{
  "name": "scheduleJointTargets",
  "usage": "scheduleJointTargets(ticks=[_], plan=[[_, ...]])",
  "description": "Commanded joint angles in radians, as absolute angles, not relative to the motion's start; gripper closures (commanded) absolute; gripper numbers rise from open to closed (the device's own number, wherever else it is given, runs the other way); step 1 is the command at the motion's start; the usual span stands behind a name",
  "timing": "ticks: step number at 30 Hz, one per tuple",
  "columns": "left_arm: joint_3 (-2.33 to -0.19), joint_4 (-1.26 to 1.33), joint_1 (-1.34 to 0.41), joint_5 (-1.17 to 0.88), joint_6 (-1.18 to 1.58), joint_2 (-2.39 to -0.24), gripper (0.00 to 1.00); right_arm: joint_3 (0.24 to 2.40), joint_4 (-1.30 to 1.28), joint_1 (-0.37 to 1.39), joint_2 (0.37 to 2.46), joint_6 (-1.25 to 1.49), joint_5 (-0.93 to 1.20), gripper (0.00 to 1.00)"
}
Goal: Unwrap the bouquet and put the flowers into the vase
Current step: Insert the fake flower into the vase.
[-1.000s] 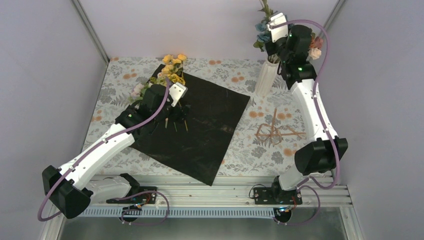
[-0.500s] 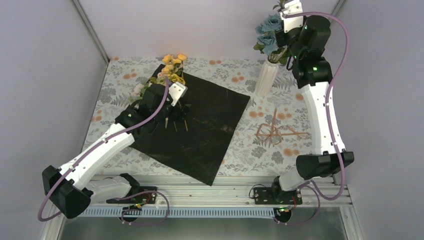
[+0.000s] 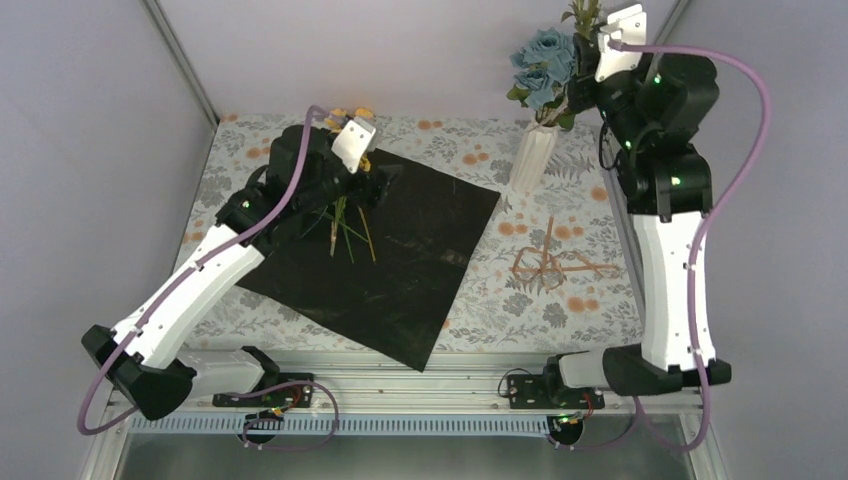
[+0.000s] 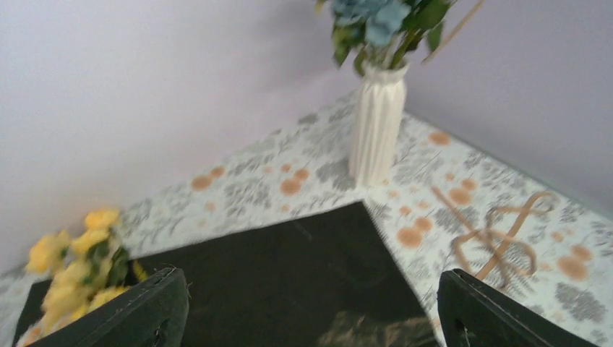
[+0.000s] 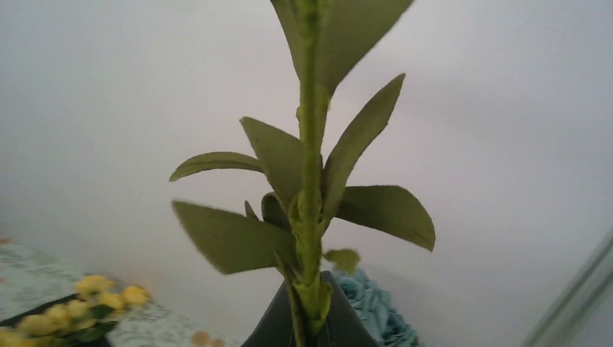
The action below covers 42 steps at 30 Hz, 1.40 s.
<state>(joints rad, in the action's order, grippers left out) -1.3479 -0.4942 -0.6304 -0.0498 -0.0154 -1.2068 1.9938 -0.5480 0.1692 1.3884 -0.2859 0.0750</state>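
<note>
The black sheet (image 3: 400,255) lies unwrapped and flat on the table. A few flowers with green stems (image 3: 345,228) rest on its far-left part, their yellow blooms (image 4: 72,267) beside my left gripper (image 4: 309,276). That gripper hovers above the sheet, open, with nothing between its fingers. The white ribbed vase (image 3: 533,155) stands at the back right and holds blue flowers (image 3: 545,65). My right gripper (image 5: 312,318) is high beside those blooms, shut on a green leafy stem (image 5: 311,181) that points upward.
A loop of brown twine (image 3: 550,262) lies on the floral tablecloth (image 3: 480,300) right of the sheet. Grey walls enclose the table on three sides. The right arm (image 3: 670,250) stands tall along the right edge.
My left arm has lifted off the sheet and swung toward the back, near the yellow blooms. The right arm has risen and moved right, and the blue flowers now stand uncovered in the vase.
</note>
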Motion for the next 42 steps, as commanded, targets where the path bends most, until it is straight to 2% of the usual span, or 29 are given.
scheduleJointTargets(ticks=[1, 4, 8, 14, 17, 24, 27, 28, 32, 42], plan=[[-1.476, -0.456, -0.627, -0.242, -0.018, -1.267, 0.16, 1.928, -0.582, 0.180, 1.285, -0.144, 0.308, 0.96], [-1.536, -0.412, -0.627, -0.417, -0.008, -1.304, 0.17, 1.809, -0.487, 0.186, 1.209, -0.026, 0.490, 0.96], [-1.594, -0.361, -0.637, -0.615, -0.026, -1.355, 0.26, 1.669, -0.335, 0.198, 1.145, 0.132, 0.686, 0.96], [-1.673, -0.429, -0.650, -0.711, -0.113, -1.467, 0.26, 1.594, -0.222, 0.216, 1.133, 0.267, 0.837, 0.96], [-1.727, -0.510, -0.653, -0.771, -0.154, -1.531, 0.31, 1.552, -0.156, 0.225, 1.123, 0.328, 0.883, 0.96], [-1.696, -0.529, -0.655, -0.760, -0.202, -1.564, 0.43, 1.494, -0.062, 0.230, 1.080, 0.396, 0.861, 0.96], [-1.672, -0.514, -0.656, -0.800, -0.210, -1.557, 0.59, 1.488, -0.050, 0.230, 1.075, 0.415, 0.852, 0.96], [-1.665, -0.507, -0.657, -0.808, -0.215, -1.556, 0.73, 1.486, -0.044, 0.231, 1.076, 0.423, 0.849, 0.96], [-1.603, -0.476, -0.657, -0.821, -0.238, -1.526, 0.97, 1.466, -0.014, 0.231, 1.066, 0.469, 0.812, 0.96], [-1.262, -0.117, -0.657, -0.913, -0.220, -1.258, 0.98, 1.359, 0.104, 0.218, 1.009, 0.707, 0.635, 0.96]])
